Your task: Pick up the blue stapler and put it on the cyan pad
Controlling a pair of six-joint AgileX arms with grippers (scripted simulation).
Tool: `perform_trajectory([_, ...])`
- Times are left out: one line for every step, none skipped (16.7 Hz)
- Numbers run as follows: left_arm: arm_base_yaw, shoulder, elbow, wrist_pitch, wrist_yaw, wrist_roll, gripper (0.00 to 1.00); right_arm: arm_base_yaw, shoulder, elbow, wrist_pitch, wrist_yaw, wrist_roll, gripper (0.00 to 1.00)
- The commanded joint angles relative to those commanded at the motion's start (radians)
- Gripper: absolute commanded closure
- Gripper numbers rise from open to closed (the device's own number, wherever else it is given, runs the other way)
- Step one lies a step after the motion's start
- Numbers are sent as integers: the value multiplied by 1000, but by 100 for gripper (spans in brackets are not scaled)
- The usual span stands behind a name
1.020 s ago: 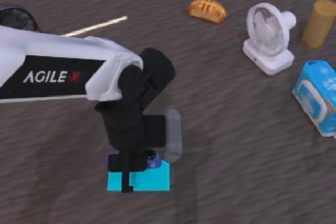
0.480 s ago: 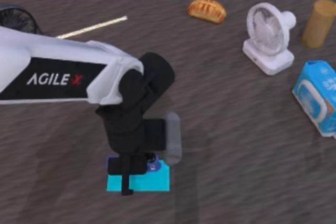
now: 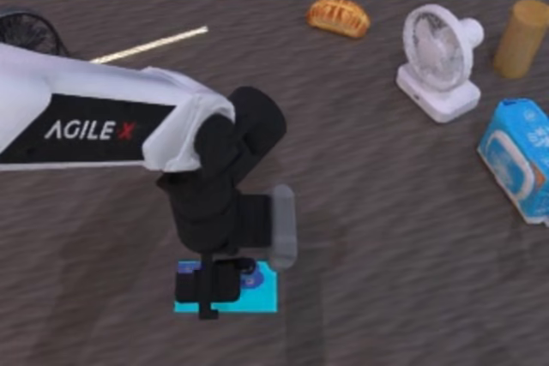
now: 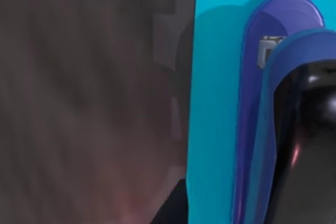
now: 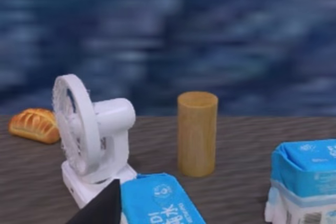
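**Stapler down over the pad, release pending**

Nearest the table's front edge, left of centre, the left gripper (image 3: 208, 285) hangs low over the cyan pad (image 3: 262, 297), with the blue stapler (image 3: 249, 277) poking out beside its black body. From above, the fingers hide the grip, and the left wrist view shows only the stapler's rounded blue nose lying along the pad's surface, so I cannot tell how wide the pincer stands or whether it has hold of the stapler.

To finish well, I'd judge it should part the fingers gently and lift straight up, so the stapler isn't dragged off the pad's edge, which it sits close to.

Farther back, toward the right: one light-blue packet (image 3: 519, 156) from above, though the right wrist view shows two; one white fan (image 3: 439, 57); one tan cylinder (image 3: 520, 38); one bread loaf (image 3: 339, 16); one pale stick (image 3: 150, 44). The right arm is out of the top view.
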Motion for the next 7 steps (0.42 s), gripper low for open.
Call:
perform_trajectory([0, 0, 0, 0, 0, 0, 2, 0, 0, 0, 0, 0, 0, 0])
perform_trajectory([0, 0, 0, 0, 0, 0, 0, 0, 0, 0, 0, 0, 0, 0])
perform_trajectory([0, 0, 0, 0, 0, 0, 0, 0, 0, 0, 0, 0, 0, 0])
perform_trajectory([0, 0, 0, 0, 0, 0, 0, 0, 0, 0, 0, 0, 0, 0])
perform_trajectory([0, 0, 0, 0, 0, 0, 0, 0, 0, 0, 0, 0, 0, 0])
perform_trajectory([0, 0, 0, 0, 0, 0, 0, 0, 0, 0, 0, 0, 0, 0])
perform_trajectory([0, 0, 0, 0, 0, 0, 0, 0, 0, 0, 0, 0, 0, 0])
